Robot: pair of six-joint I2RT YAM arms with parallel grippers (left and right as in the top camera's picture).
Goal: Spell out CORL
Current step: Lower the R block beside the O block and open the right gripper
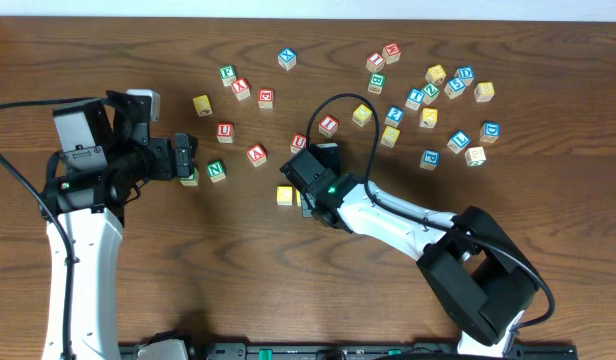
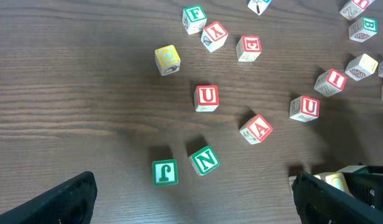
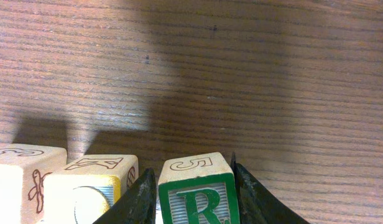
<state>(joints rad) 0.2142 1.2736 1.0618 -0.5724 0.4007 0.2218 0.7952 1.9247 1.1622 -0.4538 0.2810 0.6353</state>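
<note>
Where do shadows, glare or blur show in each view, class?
Right wrist: a broad dark shadow crosses the table behind the sharply focused R cube. Left wrist: faint soft shadows beside cubes such as the N cube; lower right dim. Overhead: even light, no glare, letters tiny.

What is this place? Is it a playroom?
Probably a robot lab, not a playroom: a left arm and a right arm stand at a wooden table strewn with letter blocks.
</note>
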